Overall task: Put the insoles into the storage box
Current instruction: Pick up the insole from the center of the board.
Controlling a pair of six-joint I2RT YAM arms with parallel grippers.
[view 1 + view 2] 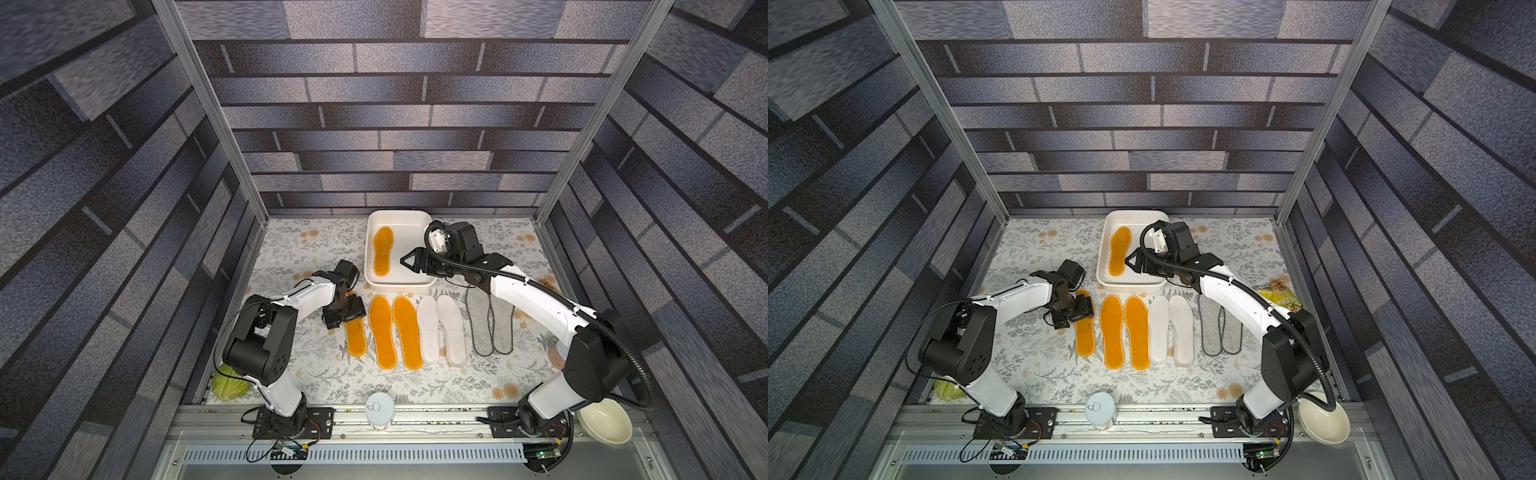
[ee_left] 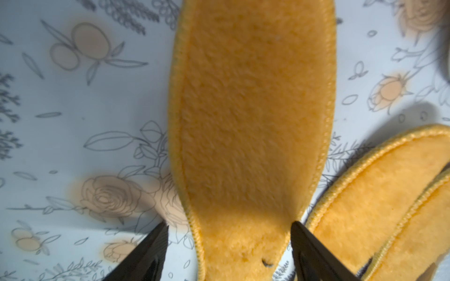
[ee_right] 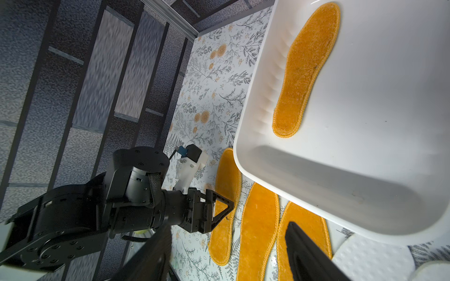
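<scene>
Storage box (image 1: 399, 214): white tub that stood at the far middle of the floral cloth (image 1: 307, 249), its long axis running from the robot's side to the back wall
Boxed orange insole (image 1: 383, 250): lay flat inside along the left wall, parallel to the box, broad toe to the back wall and narrow heel to the robot
Leftmost orange insole (image 1: 356, 338): lay on the cloth just near-left of the box, long axis also near to far; its far part was hidden under the left wrist in both top views
Left gripper (image 2: 229, 225): jaws stood apart astride a narrow part of that insole, with cloth showing between one finger and its edge, so nothing was clamped
Orange pair (image 1: 382, 332): lay side by side and parallel, far ends just short of the box's near wall
White insoles (image 1: 428, 330): next in the row, same direction
Grey insoles (image 1: 481, 324): at the right end of the row, same direction
Right gripper (image 1: 409, 262): hung over the box's near right corner, jaws apart and empty
In the way: the right forearm (image 1: 519, 295) crossed above the grey insoles' far ends
Around: a can (image 1: 379, 409) at the near edge, a cream bowl (image 1: 602, 422) near right, a cabbage (image 1: 230, 384) near left, a snack bag (image 1: 1281, 293) by the right arm
</scene>
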